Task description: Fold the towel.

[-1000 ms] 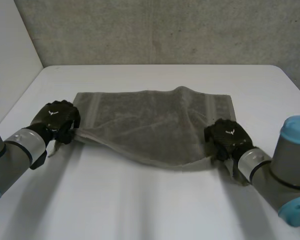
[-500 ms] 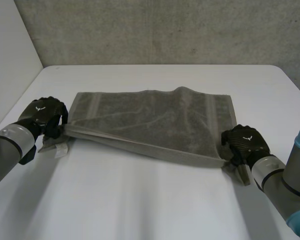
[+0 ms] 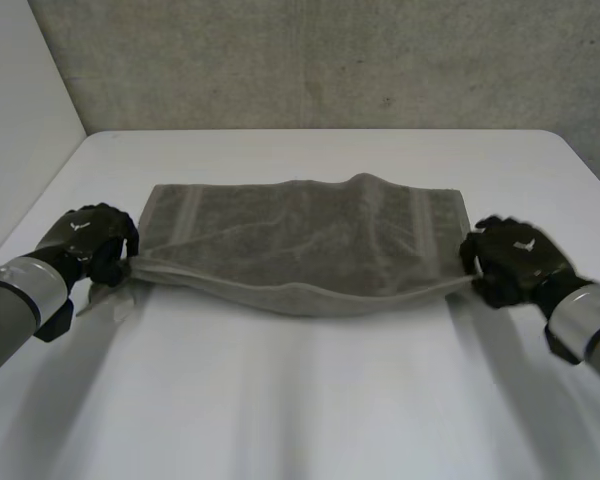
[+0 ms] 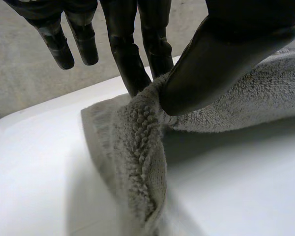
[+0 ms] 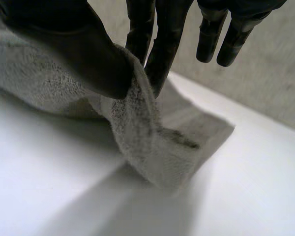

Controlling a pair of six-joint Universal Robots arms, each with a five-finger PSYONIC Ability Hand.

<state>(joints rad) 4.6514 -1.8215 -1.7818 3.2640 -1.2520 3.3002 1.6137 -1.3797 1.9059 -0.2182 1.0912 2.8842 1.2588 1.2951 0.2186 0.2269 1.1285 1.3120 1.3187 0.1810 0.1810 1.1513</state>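
My left hand (image 3: 92, 240) and right hand (image 3: 515, 262) each pinch a near corner of the grey towel (image 3: 300, 235) on the white table (image 3: 310, 400).

Towel (image 3: 300, 235) across the middle of the table (image 3: 310, 400), one hand at each near corner.
The towel's far edge lies flat on the table, well short of the table's far edge. At the near left corner the left hand (image 3: 92, 240) pinches the cloth between thumb and fingers; at the near right corner the right hand (image 3: 515, 260) does likewise. The near edge sags between them, off the surface. A wall (image 3: 330, 60) stands behind the table.
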